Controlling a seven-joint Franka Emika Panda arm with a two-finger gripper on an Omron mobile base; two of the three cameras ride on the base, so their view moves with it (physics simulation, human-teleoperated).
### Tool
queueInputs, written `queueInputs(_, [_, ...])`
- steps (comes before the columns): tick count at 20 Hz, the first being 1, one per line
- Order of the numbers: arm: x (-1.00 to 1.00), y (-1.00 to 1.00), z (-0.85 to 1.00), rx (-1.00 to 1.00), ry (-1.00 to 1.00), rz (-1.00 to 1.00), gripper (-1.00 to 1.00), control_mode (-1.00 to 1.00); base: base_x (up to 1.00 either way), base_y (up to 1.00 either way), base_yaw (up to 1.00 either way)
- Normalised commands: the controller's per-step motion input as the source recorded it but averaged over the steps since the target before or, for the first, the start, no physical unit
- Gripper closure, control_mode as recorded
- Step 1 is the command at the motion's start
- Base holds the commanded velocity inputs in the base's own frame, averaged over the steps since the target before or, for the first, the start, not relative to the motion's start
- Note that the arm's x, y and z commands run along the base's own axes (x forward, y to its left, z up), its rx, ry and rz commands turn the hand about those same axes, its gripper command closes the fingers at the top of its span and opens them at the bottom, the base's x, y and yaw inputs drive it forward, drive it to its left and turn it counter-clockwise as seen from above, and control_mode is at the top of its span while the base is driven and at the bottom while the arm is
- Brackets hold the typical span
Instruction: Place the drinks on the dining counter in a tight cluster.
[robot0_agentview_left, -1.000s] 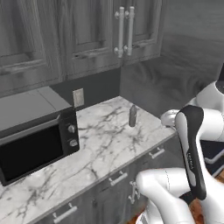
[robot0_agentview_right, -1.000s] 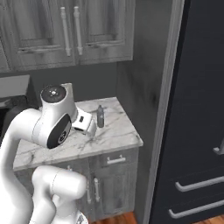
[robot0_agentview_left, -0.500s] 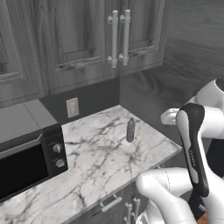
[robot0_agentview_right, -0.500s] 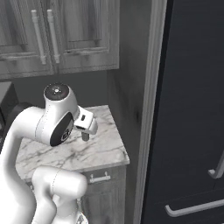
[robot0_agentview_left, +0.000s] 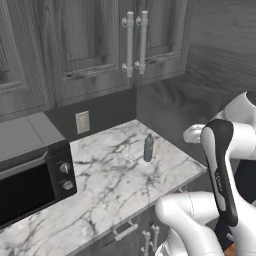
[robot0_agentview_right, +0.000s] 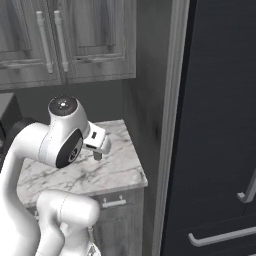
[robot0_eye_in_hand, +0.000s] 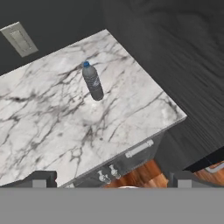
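Marble tabletop (robot0_agentview_left: 115, 185) carries the upright grey bottle (robot0_agentview_left: 148, 148); the end effector (robot0_eye_in_hand: 112, 177), fingers spread (well above), could topple it on a skewed approach.

Dark grey wood cabinets (robot0_agentview_left: 100, 45) above marble table (robot0_agentview_left: 115, 175); black microwave (robot0_agentview_left: 30, 185) left, wall outlet (robot0_agentview_left: 82, 121), tall dark fridge (robot0_agentview_right: 220, 125) right.

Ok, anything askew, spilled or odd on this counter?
Nothing stands out. The small grey bottle stands upright and alone on the marble counter, near the wall corner, with no spill around it. The microwave sits squarely at the far end. The gripper hangs open above.
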Motion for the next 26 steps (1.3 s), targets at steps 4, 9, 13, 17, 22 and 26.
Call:
queueInputs(4, [0.00, 0.00, 0.00, 0.00, 0.00, 0.00, -1.00, 1.00, 0.00, 0.00, 0.00])
queueInputs(9, [0.26, 0.33, 0.00, 0.00, 0.00, -0.02, -1.00, -1.00, 0.00, 0.00, 0.00])
queueInputs(13, [0.51, 0.54, 0.00, -0.01, 0.05, -0.03, -1.00, -1.00, 0.00, 0.00, 0.00])
queueInputs(17, [0.49, 0.33, -0.17, -0.01, 0.02, 0.00, -1.00, -1.00, 0.00, 0.00, 0.00])
queueInputs(22, [0.40, 0.16, -0.36, -0.02, 0.00, 0.00, -1.00, -1.00, 0.00, 0.00, 0.00])
queueInputs(26, [0.48, 0.00, -0.36, -0.08, -0.04, 0.00, -1.00, -1.00, 0.00, 0.00, 0.00])
